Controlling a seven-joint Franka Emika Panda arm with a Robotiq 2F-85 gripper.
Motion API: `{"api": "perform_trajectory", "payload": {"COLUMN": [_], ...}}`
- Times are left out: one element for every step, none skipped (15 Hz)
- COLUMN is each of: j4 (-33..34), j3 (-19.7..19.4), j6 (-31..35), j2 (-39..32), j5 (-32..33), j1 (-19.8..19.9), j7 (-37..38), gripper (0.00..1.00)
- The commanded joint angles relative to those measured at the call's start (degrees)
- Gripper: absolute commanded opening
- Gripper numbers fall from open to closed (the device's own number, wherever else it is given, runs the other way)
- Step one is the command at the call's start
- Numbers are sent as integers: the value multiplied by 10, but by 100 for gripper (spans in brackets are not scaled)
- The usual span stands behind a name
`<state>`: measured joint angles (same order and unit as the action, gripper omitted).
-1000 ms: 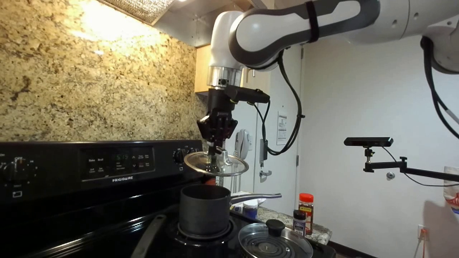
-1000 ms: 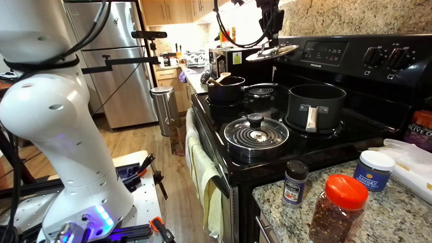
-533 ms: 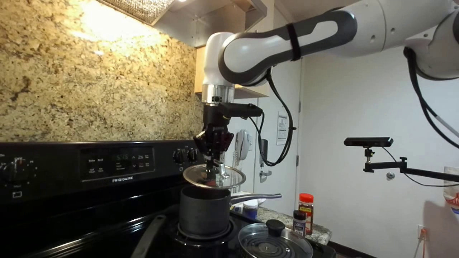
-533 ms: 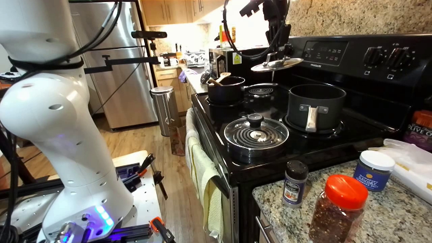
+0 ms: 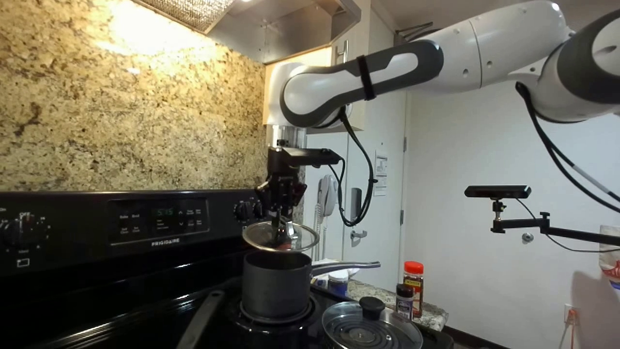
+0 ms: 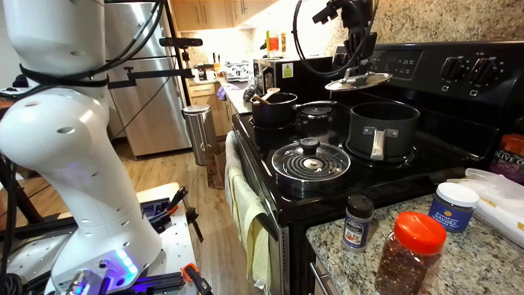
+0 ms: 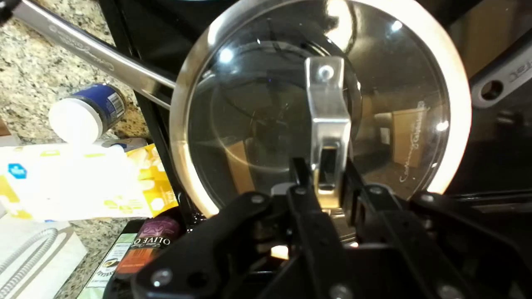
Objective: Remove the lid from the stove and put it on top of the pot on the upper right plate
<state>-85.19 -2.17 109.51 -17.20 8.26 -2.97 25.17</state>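
The glass lid [image 5: 256, 236] with its silvery rim hangs in the air just above the dark grey pot [image 5: 277, 291]. In an exterior view the lid [image 6: 356, 83] is above the pot [image 6: 403, 129] and offset to its left. My gripper [image 5: 282, 224] is shut on the lid's metal loop handle. In the wrist view the fingers [image 7: 326, 178] stand on both sides of that handle, and the lid [image 7: 257, 124] hides most of the pot. The pot's silvery handle [image 7: 99, 54] sticks out at the left. The pot stands uncovered on a rear burner of the black stove [image 6: 434, 90].
A pan with a black-knobbed glass lid [image 6: 286, 164] sits on the burner in front. A black pot [image 6: 274, 110] with wooden utensils stands farther along. A red-capped jar [image 6: 409, 262], a spice bottle [image 6: 358, 223] and a blue jar [image 6: 452, 209] stand on the counter.
The lid, held by my gripper, has come down and moved toward the pot, rightward in one exterior view and slightly left in another. The pot has not moved.
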Motion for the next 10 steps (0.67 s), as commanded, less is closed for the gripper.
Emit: {"api": "perform_trajectory", "payload": {"j4": [69,79,89,98,105,111,119,125,131,135], "j3": [-7,-9,-10,-11,-12,-16,-18,-20,-20,-17], "j6": [0,2,1,0,2,4,3,-1,-4,-7], "j2": [-49,-58,-66,-73,-78,-84,-89,-92,-96,-98], "j5": [-21,-24,-26,-31,-33,-27,-28,-29,-33,-41], "j1": [11,12,13,14,14,11,10,9,10,13], "j7": [-13,-14,-15,-14,-12,-6,-1,7,10,-4], "gripper": [5,5,5,5,5,5,5,5,5,5]}}
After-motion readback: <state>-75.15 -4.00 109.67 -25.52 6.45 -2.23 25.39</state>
